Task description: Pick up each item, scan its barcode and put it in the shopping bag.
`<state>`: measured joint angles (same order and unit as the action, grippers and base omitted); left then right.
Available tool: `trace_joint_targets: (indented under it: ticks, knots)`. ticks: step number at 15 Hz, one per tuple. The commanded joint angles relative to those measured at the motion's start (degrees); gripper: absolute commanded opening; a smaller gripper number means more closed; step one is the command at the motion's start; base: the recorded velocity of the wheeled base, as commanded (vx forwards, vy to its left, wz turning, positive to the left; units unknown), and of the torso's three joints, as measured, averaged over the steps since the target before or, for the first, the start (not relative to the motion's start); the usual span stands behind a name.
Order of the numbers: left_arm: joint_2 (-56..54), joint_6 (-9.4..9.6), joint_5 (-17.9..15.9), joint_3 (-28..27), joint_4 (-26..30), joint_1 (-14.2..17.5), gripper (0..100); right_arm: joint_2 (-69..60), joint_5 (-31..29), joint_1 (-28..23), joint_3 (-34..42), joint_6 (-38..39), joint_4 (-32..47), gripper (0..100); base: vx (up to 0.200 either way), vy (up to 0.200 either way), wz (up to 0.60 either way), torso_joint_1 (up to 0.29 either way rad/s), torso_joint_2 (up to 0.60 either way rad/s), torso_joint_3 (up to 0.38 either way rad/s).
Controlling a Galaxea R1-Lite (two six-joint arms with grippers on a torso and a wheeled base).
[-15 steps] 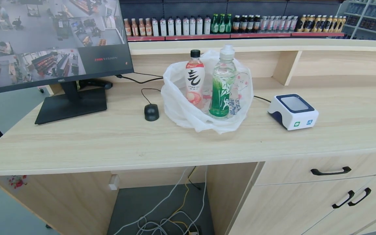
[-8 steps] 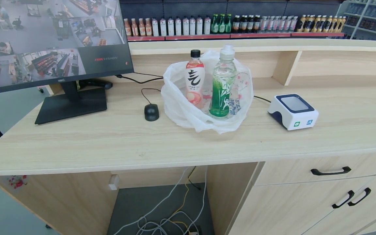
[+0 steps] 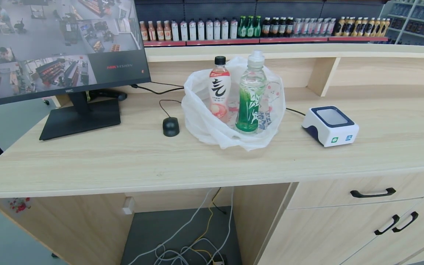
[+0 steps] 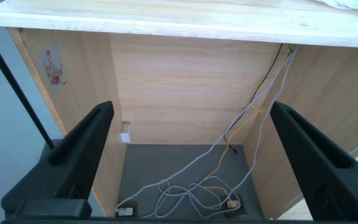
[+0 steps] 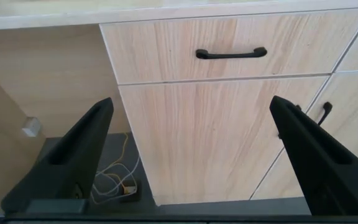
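The left end effector [image 4: 191, 109] and right end effector [image 5: 191, 102] are open and empty, in front of the counter [image 3: 123, 158]. Beyond them, the pink bottle [image 3: 219, 88] and green bottle [image 3: 250, 97] stand inside the shopping bag [image 3: 204, 125]. They are probably full and smooth, best gripped mid-body.

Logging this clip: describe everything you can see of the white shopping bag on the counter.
The shopping bag is thin, translucent white plastic, crumpled, its mouth open upward and its front rim slumped low. It sits on the wooden counter between the black mouse and the white scanner, touching neither. Two bottles stand upright inside it: a black-capped pink bottle and a white-capped green bottle.
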<state>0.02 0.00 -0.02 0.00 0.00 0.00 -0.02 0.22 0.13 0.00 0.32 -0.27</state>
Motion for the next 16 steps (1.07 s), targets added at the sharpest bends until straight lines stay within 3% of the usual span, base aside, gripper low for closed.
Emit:
trace_joint_targets:
  ticks: [1, 4, 10, 16]
  knots:
    - [-0.02, 0.18, 0.02, 0.0, 0.0, 0.0, 100, 0.02, 0.04, 0.04, 0.0, 0.03, 0.0, 100, 0.0, 0.0, 0.0, 0.0, 0.0, 0.0]
    - [-0.02, 0.26, 0.02, 0.0, 0.0, 0.0, 100, 0.02, 0.04, 0.04, 0.0, 0.03, 0.0, 100, -0.2, 0.0, 0.0, 0.007, 0.0, 0.001]
    - [-0.02, 0.7, 0.02, 0.0, 0.0, -0.09, 100, 0.02, 0.04, 0.04, 0.0, 0.03, 0.0, 100, 0.0, 0.0, 0.0, 0.0, 0.0, 0.0]
    - [-0.02, 0.0, 0.02, 0.0, 0.0, 0.0, 100, 0.02, 0.04, 0.04, 0.0, 0.03, 0.0, 100, 0.0, -0.2, 0.0, 0.008, 0.0, 0.003]
